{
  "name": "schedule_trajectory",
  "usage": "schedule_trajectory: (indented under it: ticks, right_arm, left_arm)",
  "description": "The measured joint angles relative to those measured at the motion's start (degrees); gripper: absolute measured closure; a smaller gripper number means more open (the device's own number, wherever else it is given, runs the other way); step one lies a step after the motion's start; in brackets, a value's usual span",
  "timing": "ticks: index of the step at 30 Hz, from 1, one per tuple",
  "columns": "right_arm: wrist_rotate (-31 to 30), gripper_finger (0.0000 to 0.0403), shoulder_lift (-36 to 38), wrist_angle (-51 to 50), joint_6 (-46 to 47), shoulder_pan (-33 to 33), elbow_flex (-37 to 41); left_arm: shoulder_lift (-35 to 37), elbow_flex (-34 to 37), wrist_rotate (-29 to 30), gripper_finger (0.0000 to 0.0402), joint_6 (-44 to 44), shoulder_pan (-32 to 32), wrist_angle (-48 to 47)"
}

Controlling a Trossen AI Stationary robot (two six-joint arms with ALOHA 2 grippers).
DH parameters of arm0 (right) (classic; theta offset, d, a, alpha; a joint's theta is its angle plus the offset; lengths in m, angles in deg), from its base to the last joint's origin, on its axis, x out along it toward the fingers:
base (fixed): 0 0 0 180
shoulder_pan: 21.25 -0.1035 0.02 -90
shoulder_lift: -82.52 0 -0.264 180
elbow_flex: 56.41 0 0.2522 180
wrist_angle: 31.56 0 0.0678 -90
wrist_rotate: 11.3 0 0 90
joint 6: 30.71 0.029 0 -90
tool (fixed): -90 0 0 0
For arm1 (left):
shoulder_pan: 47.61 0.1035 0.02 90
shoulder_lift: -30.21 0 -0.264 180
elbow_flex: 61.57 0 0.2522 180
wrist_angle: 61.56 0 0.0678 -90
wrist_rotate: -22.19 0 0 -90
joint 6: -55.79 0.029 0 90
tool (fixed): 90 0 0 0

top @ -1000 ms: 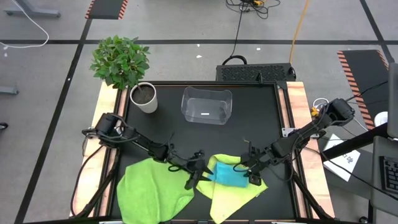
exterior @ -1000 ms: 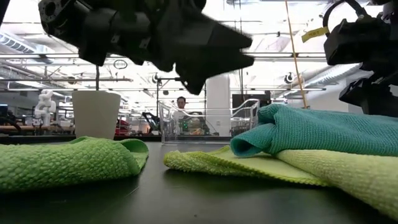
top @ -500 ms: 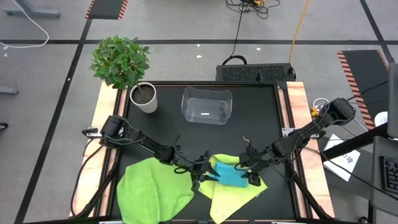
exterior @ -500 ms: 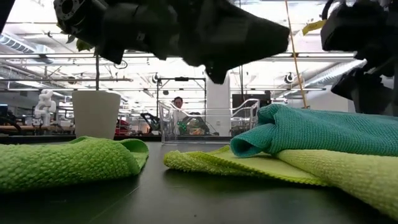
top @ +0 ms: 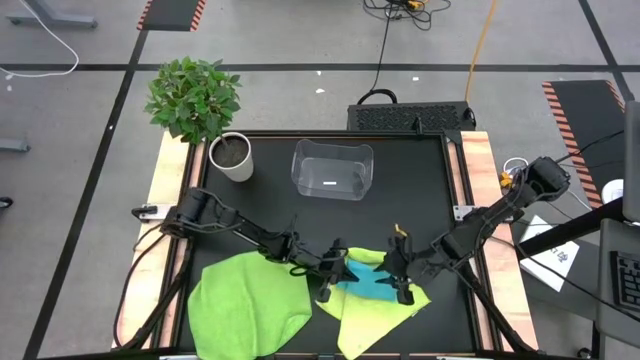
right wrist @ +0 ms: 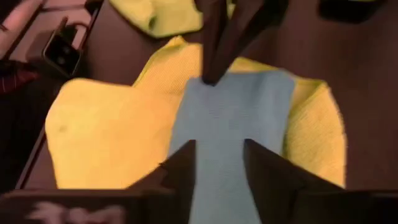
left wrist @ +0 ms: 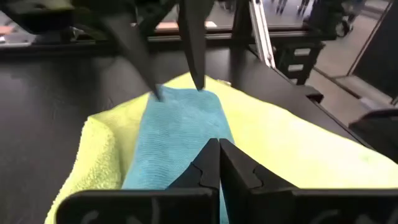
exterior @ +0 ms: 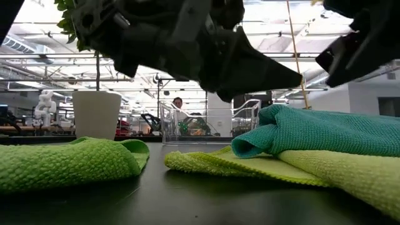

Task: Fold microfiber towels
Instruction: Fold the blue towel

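At the counter's point(top: 270, 200) near edge lie the three towels. The bright green towel point(top: 245, 305) sits crumpled by the near left corner. The pale yellow-green towel point(top: 375, 312) lies spread toward the near right corner, and the blue towel point(top: 372, 283), folded into a narrow strip, rests on top of it; in the low view the blue cloth point(exterior: 325, 134) sits bunched over the pale one point(exterior: 262, 165).

Both arms meet over the blue towel. The left tool point(top: 338, 272) hangs at the strip's left end with its fingers pressed together, and the wrist view shows them point(left wrist: 219, 165) closed just above the blue cloth with nothing visibly between them. The right tool point(top: 398, 272) is at the strip's right end, its fingers point(right wrist: 264, 168) a narrow gap apart over the blue fabric; whether they pinch any cloth cannot be told.

Farther back, near the far edge, a clear plastic bin point(top: 332, 168) stands at the middle, and a white pot with a leafy plant point(top: 231, 157) stands by the far left corner.
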Motion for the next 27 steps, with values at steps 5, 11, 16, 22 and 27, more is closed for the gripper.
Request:
schedule_trajectory:
  ticks: [5,11,16,22,27]
  right_arm:
    - [-1.17,0.0388,-3.37,1.9,0.22,-1.76,0.04]
    - [0.13,0.0391,-7.48,1.92,3.01,-2.01,0.04]
    - [0.61,0.0401,-10.24,1.89,5.09,-2.06,0.04]
    - [1.89,0.0401,-10.19,1.81,4.37,-2.09,0.04]
    - [2.13,0.0399,-10.08,3.0,-0.94,-2.54,0.04]
  left_arm:
    - [-2.39,-0.12,-1.16,0.0397,-0.99,0.03,3.22]
    - [-4.15,-0.04,-1.55,0.0398,-3.47,0.55,4.77]
    - [-4.25,-0.05,-2.04,0.0399,-3.91,0.44,3.81]
    - [-4.27,-0.05,-2.0,0.0399,-4.79,0.76,1.33]
    - [-4.27,-0.05,-2.01,0.0374,-1.19,0.16,3.14]
